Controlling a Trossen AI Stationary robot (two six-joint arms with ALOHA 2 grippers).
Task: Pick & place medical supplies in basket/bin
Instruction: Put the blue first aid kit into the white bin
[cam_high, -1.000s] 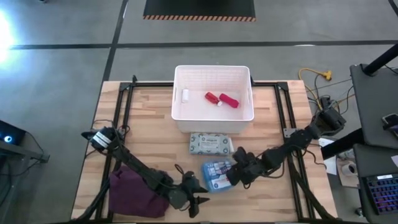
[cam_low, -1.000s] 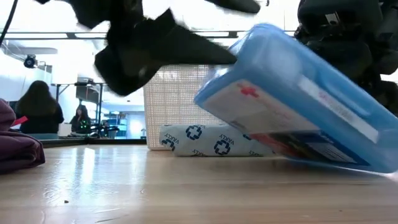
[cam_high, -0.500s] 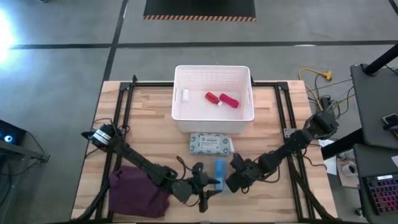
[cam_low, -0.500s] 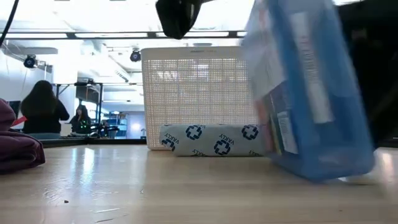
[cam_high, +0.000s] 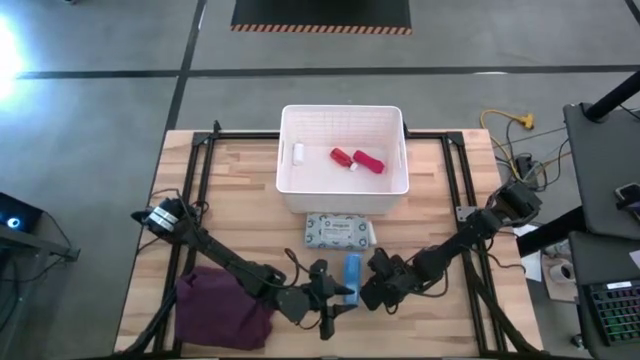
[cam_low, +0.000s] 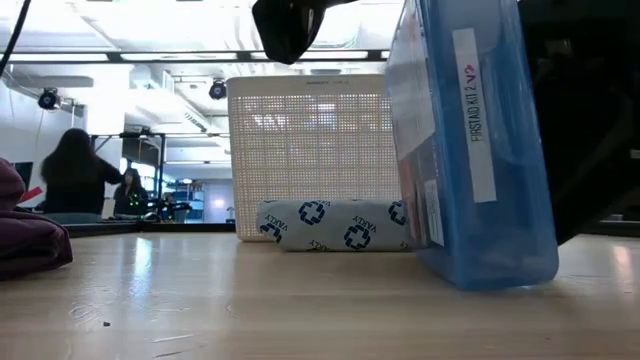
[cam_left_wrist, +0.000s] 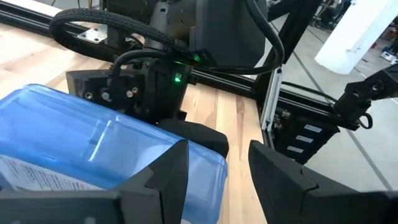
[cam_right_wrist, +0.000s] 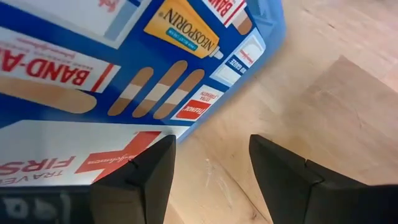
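2 grippers flank the blue first-aid box (cam_high: 352, 273) at the near-centre of the table (cam_high: 240, 210): the left gripper (cam_high: 338, 297) on its left side, the right gripper (cam_high: 371, 283) on its right. Box stands on edge, upright, resting on the wood; low view shows its narrow side with a white label strip (cam_low: 474, 110). Left wrist view: left gripper's 2 fingers apart with a moderate gap, the box's blue lid (cam_left_wrist: 93, 152) lying against the inner side of 1 finger (cam_left_wrist: 163, 180); right arm's housing with a green light (cam_left_wrist: 177, 78) just behind the box. Right wrist view: right gripper's 2 fingers (cam_right_wrist: 140, 174) apart, bare wood between them, the printed box face (cam_right_wrist: 124, 68) with red cross just ahead of the fingertips; neither gripper closes on the box. Grey-green flat packet (cam_high: 339, 231) lies flat between box and white basket (cam_high: 343, 205), just beside the basket's near wall. Inside the basket: small white bottle (cam_high: 297, 153) at left, small red bottle (cam_high: 342, 157) and pink-red tube (cam_high: 369, 162) near centre, close together. Maroon cloth (cam_high: 220, 305) folded at the near-left of the table, under the left arm. Low view: people (cam_low: 70, 175) in the room beyond.
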